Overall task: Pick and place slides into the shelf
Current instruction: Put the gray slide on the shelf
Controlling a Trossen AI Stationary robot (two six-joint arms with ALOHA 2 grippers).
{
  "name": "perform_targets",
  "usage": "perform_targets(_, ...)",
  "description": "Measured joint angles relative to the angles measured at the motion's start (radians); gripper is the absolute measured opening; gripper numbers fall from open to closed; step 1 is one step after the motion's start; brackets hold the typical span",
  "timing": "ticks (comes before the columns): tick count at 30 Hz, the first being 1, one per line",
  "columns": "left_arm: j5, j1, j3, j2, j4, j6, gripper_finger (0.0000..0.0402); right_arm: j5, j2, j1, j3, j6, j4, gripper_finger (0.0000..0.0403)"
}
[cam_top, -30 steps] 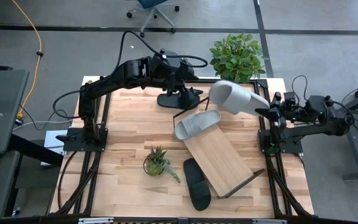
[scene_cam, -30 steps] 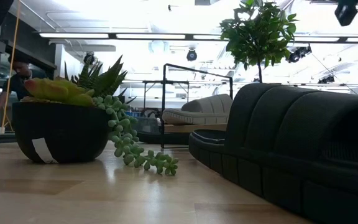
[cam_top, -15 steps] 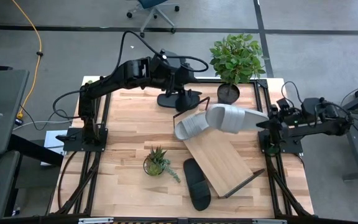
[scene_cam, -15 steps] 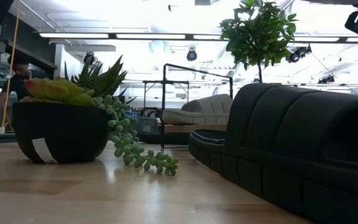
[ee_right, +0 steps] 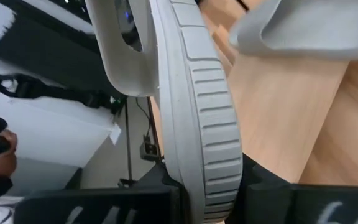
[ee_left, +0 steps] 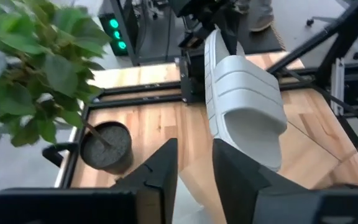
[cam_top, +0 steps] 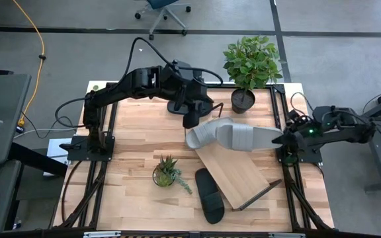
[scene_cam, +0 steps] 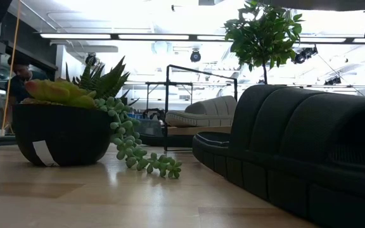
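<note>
Right claw [ee_right: 204,199], clamped on a light grey slide [cam_top: 243,137], holds it over the shelf [cam_top: 233,168] beside the grey slide [cam_top: 200,135] already there; lower level, release late; left claw [cam_top: 190,121] nearly closed, empty.

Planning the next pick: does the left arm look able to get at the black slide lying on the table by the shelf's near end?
Probably yes: the black slip-on slide lies uncovered on the tabletop, with only the small potted succulent close beside it, and nothing shows between the left end effector fingers.
</note>
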Motion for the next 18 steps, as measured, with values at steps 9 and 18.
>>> perform_targets(9, -0.001, -0.049, 0.000, 0.000, -0.071, -0.003, 0.0024, -0.148, 0.135, 0.000, 0.000, -0.028, -0.101, 0.0035)
perform_targets(18, -0.011, -0.067, 0.000, 0.000, -0.070, -0.004, 0.0010, -0.240, 0.145, -0.007, -0.114, -0.023, 0.021, 0.0035)
